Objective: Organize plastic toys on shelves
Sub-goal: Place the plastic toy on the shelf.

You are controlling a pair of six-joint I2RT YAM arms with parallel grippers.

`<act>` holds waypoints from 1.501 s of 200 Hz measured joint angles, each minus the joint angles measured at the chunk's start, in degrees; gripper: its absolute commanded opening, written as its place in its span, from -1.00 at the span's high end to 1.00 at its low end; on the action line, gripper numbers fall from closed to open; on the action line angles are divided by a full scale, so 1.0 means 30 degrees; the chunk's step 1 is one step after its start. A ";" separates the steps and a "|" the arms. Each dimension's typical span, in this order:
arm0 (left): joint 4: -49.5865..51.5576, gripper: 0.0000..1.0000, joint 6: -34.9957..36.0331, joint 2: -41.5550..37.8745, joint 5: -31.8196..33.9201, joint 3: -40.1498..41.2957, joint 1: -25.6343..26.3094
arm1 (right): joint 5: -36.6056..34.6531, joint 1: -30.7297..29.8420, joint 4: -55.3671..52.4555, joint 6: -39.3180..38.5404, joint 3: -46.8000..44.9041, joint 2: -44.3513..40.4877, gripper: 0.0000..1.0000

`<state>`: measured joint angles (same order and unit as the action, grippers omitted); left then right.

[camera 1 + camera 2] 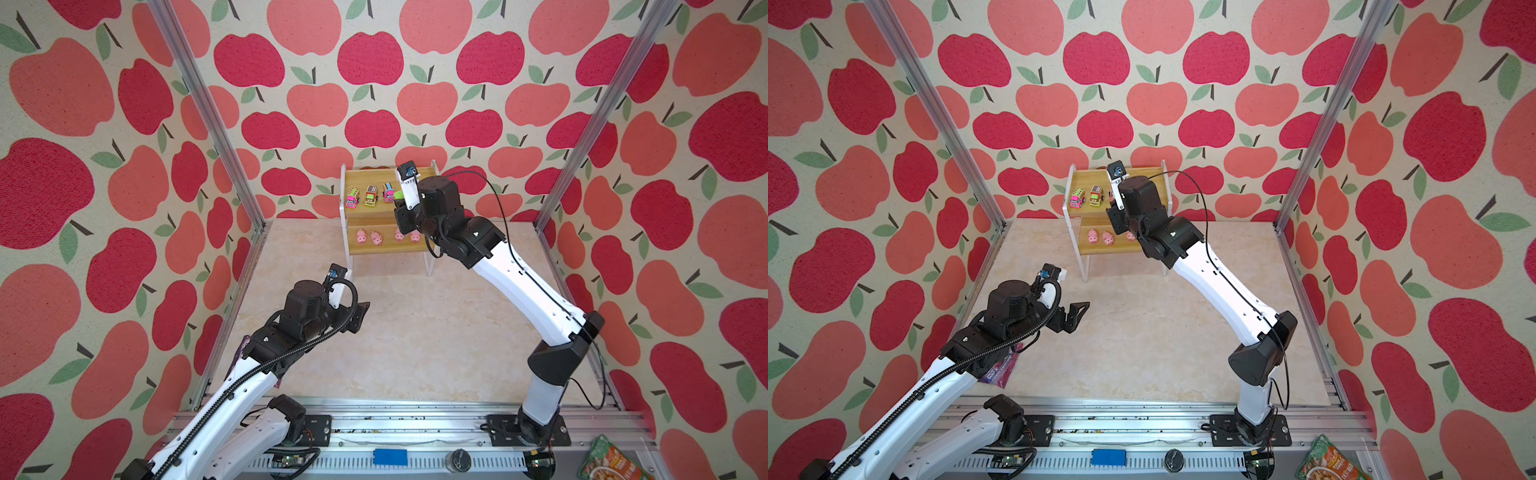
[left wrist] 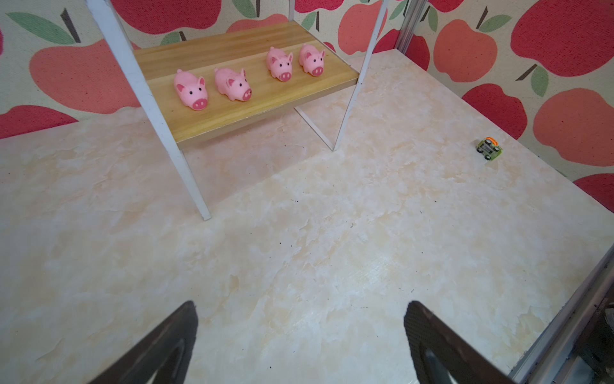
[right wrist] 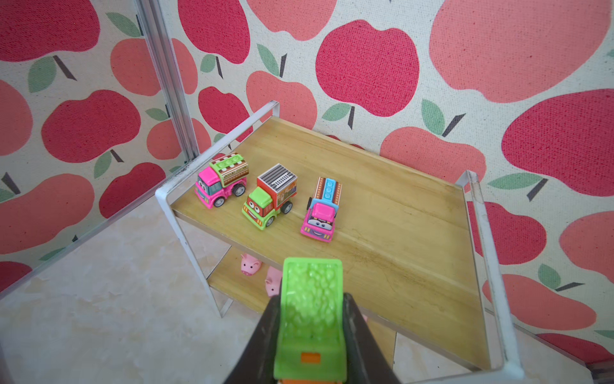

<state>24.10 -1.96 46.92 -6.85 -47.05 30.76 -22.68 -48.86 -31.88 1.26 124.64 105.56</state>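
The shelves stand at the back wall. On the upper board sit a pink truck, a yellow-green truck and a blue-pink truck. Several pink pigs line the lower board. Over the upper board's front right, my right gripper is shut on a green-orange truck, also in a top view. My left gripper hangs open and empty above the table, in front of the shelves' left end. The left wrist view shows an overturned green-orange truck on the table.
A purple packet lies under my left arm at the table's front left. A green pouch sits off the table at the front right. Aluminium posts stand at the back corners, and patterned walls close three sides.
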 measured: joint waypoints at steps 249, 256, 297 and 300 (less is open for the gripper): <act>-0.0262 -0.98 0.0197 0.0648 -0.0036 0.0080 0.0189 | 0.1100 0.3599 -0.2579 0.1676 0.8189 0.6368 0.59; -0.0255 -0.98 0.0197 0.0648 -0.0044 0.0080 0.0189 | 0.1100 0.3599 -0.2579 0.1749 0.8233 0.6433 0.59; -0.0255 -0.98 0.0197 0.0648 -0.0036 0.0080 0.0189 | 0.1202 0.3599 -0.2761 0.2025 0.8327 0.6747 0.58; -0.0255 -0.98 0.0204 0.0648 -0.0044 0.0080 0.0189 | 0.1231 0.3599 -0.2783 0.2040 0.8335 0.6754 0.58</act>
<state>23.33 -1.34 48.86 -6.98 -46.81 31.33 -18.98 -38.06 -40.23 7.38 149.64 125.82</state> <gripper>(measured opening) 0.992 0.286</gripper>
